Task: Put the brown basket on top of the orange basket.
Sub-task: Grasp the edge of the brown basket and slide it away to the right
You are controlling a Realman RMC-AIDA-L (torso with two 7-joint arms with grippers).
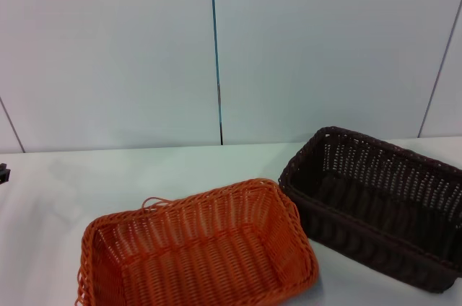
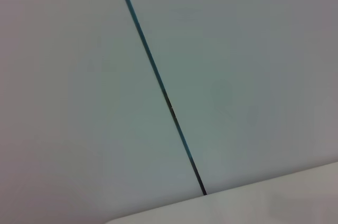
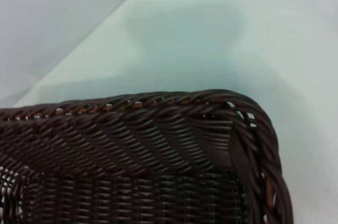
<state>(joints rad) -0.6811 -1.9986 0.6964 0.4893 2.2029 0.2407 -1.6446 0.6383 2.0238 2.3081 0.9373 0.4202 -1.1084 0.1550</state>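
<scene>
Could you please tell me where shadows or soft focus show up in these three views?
Head view: even light, slightly soft, dim inside the brown basket; the orange basket is bright. Right wrist view: a faint shadow on the table beyond the brown rim. Left wrist view: only flat wall and the table's edge, no shadows.

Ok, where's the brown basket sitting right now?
In the head view, the brown basket sits on the white table at the robot's right, beside the orange basket.

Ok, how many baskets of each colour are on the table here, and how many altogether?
Brown basket: 1
Orange basket: 1
Total: 2, both standing on the white table, side by side and not stacked. Only the tip of the left hand shows, at the left edge of the head view.
</scene>
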